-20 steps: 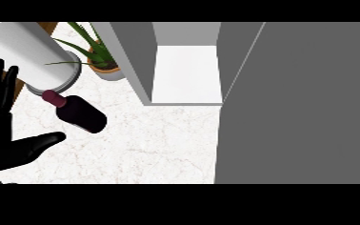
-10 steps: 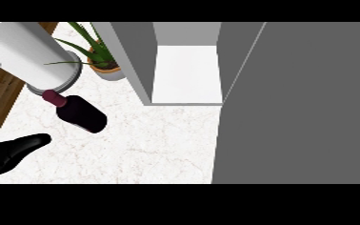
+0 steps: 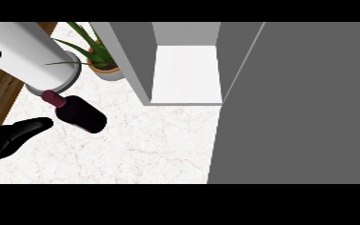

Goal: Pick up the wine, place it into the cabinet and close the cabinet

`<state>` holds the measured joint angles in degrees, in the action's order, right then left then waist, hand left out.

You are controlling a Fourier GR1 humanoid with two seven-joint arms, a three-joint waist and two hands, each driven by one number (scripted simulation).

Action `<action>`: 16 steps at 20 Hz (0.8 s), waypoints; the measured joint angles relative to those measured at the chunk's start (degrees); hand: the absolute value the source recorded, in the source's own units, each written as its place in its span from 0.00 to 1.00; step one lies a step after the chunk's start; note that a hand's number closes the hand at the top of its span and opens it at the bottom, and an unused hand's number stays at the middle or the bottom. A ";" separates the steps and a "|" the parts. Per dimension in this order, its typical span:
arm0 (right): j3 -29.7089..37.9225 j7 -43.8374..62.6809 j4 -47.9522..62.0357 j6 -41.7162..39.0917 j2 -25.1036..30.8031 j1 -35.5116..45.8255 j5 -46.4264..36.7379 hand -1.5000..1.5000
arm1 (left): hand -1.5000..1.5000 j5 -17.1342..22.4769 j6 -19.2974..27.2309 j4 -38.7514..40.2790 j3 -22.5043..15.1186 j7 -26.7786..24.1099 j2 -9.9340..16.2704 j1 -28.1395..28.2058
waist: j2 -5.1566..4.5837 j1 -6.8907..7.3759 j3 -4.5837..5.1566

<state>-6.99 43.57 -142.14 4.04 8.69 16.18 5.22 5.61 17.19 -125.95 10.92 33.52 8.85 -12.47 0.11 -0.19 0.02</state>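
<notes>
cabinet (image 3: 186, 71) open, door swung wide | wine (image 3: 79, 114) upright on counter (image 3: 141, 152), left of cabinet, untouched | left hand (image 3: 17, 133) just beside bottle, fingers straight, holding nothing | glass: likely heavy, slick, breakable, so take the body, not the neck

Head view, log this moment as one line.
dark red wine bottle: on white marble counter, not held | left hand: beside bottle, not touching | grey cabinet: open
</notes>
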 measured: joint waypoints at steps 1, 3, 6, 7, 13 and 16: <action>0.95 1.14 -0.23 0.10 0.48 0.75 0.06 0.00 | 0.00 -0.73 0.31 -0.21 -0.67 0.02 -0.35 0.35 | 0.02 -0.04 0.01; 1.42 2.94 -0.41 0.53 0.91 2.43 -0.08 0.00 | 0.00 -1.70 1.04 0.80 -0.90 0.44 -0.27 -0.50 | 0.02 -0.08 0.00; 2.00 5.59 -0.38 1.51 1.39 5.62 -0.45 0.00 | 0.00 -2.59 1.86 3.29 -1.09 0.50 -0.24 -2.13 | 0.01 -0.11 0.00; 2.70 6.15 -0.40 1.45 1.69 6.02 -0.46 0.00 | 0.00 -2.05 1.62 3.71 -0.30 0.55 0.18 -2.16 | 0.01 -0.09 0.01; 3.26 10.73 -0.89 2.93 2.77 10.25 -0.73 0.00 | 0.00 -2.79 2.33 7.87 0.54 -3.30 -0.68 -1.74 | 0.06 -0.25 0.02; 5.43 10.99 -0.75 2.45 3.55 10.98 -0.47 0.00 | 0.00 -1.36 1.22 10.19 1.94 -6.85 -0.98 -0.15 | 0.01 -0.17 0.01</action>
<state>-1.56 54.56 -142.89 6.49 12.24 27.16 4.75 4.26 18.41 -115.77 12.85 26.67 7.87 -12.62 0.12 -0.36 0.03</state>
